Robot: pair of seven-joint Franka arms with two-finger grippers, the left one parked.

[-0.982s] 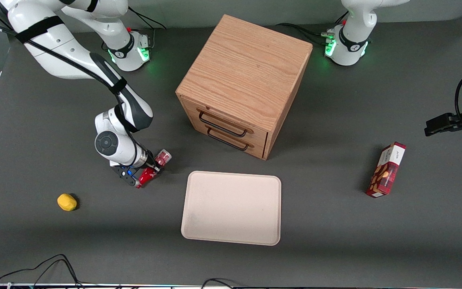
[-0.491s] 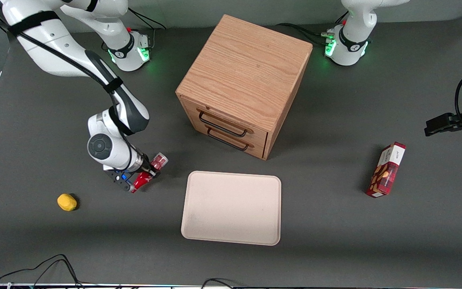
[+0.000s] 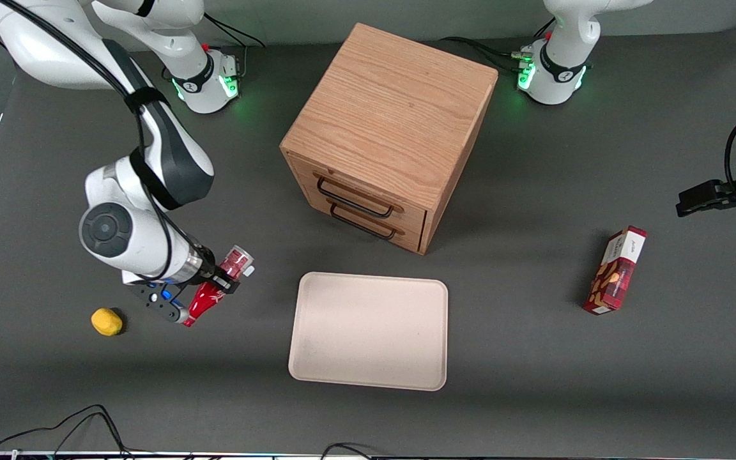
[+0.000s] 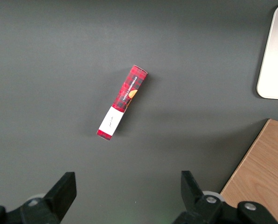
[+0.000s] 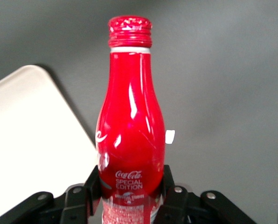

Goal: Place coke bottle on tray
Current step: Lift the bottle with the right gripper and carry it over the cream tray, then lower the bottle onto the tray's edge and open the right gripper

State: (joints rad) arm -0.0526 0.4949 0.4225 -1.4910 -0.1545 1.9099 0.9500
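Note:
The coke bottle (image 3: 211, 291) is a slim red bottle with white script and a red cap. My right gripper (image 3: 205, 291) is shut on its lower body and holds it tilted above the table, cap pointing away from the drawer cabinet. In the right wrist view the bottle (image 5: 131, 130) sits between the two black fingers (image 5: 93, 186), with my gripper (image 5: 129, 193) clamped on the labelled part. The beige tray (image 3: 369, 330) lies flat on the table, beside the bottle toward the parked arm's end. A corner of the tray (image 5: 27, 140) shows left of the bottle in the wrist view.
A wooden drawer cabinet (image 3: 388, 131) with two black handles stands farther from the front camera than the tray. A yellow lemon-like object (image 3: 107, 321) lies beside my gripper. A red snack box (image 3: 616, 270) lies toward the parked arm's end, also seen in the left wrist view (image 4: 122, 101).
My right gripper has risen with the bottle and shifted away from the tray, toward the yellow object. The bottle is off the table. Nothing else moved.

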